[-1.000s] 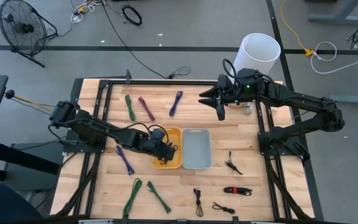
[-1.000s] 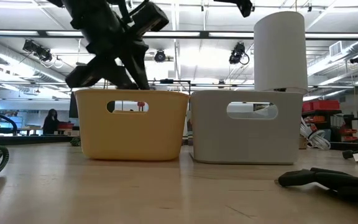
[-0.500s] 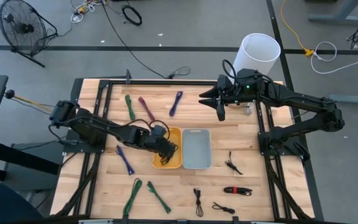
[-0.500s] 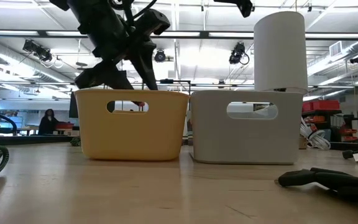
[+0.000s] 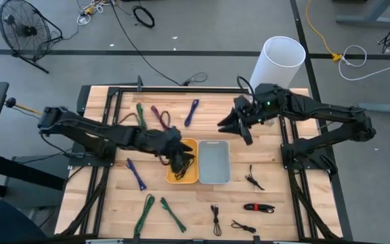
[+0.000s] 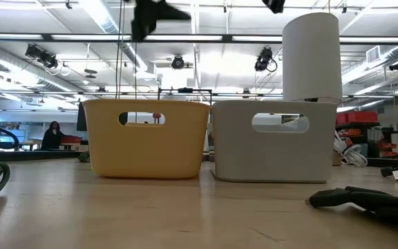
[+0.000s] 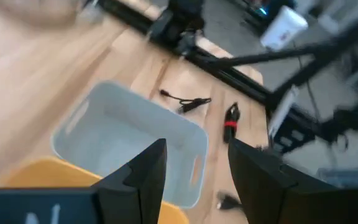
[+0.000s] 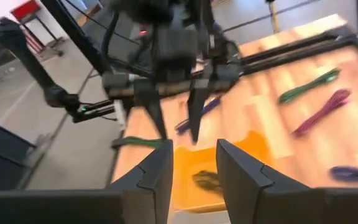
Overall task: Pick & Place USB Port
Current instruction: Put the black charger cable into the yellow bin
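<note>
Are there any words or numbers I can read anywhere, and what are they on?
None can be read.
Left gripper: pale marks on its body at the left wrist view's edge, cut off and blurred.
Yellow bin, grey bin, white tube: no writing shows.

Two arms [image 5: 93, 135] [image 5: 317, 108] are reaching over one wooden table [image 5: 266, 149]. Two bins are sitting at centre frame: one yellow bin [image 5: 188, 179] and one grey bin [image 5: 214, 163]. Three green cables [image 5: 141, 116] [image 5: 144, 214] [image 5: 172, 214] are lying at upper left and lower left. Three purple cables [image 5: 160, 117] [image 5: 191, 112] [image 5: 135, 174] are lying left of centre. Four dark cables [image 5: 252, 180] [image 5: 258, 207] [image 5: 216, 219] [image 5: 243, 227] are lying at lower right, one carrying red bands. One dark bundle [image 5: 183, 166] is lying in the yellow bin. One white cylinder [image 5: 281, 59] is standing at upper right. One fan [image 5: 20, 27] is standing at far upper left.
</note>
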Action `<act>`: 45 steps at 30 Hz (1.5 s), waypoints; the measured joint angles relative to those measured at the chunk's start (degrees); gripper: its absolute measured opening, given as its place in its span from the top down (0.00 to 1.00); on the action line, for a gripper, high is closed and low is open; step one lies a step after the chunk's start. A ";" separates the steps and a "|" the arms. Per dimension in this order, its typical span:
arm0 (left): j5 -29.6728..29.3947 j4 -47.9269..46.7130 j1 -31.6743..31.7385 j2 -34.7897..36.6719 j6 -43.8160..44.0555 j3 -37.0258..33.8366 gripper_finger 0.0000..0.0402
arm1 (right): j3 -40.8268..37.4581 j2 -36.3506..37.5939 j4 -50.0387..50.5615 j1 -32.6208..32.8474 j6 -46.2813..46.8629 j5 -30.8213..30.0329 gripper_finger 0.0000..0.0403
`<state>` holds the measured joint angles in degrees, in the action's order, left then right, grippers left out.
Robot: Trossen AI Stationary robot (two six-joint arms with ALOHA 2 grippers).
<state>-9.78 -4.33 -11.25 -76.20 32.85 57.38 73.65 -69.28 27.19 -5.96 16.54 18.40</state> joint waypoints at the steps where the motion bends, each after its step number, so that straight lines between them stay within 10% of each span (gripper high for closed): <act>1: 0.00 0.30 -0.11 1.12 -2.44 -0.02 0.56 | 0.00 0.00 0.08 1.31 1.60 -1.07 0.70; 13: 2.39 -2.95 -0.22 12.11 -10.16 0.00 0.56 | 0.00 -2.74 16.61 21.34 33.20 -17.65 0.70; 22: 7.94 -7.31 -0.21 13.65 -11.59 -0.05 0.56 | -0.04 -13.79 31.85 31.89 56.25 -17.67 0.70; 45: 7.46 -8.64 -0.21 13.64 -9.86 -0.04 0.56 | -5.09 -26.84 43.23 34.68 54.93 -15.18 0.55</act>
<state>-2.32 -12.97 -11.46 -62.57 22.98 57.34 68.56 -96.12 70.41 28.72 71.46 3.22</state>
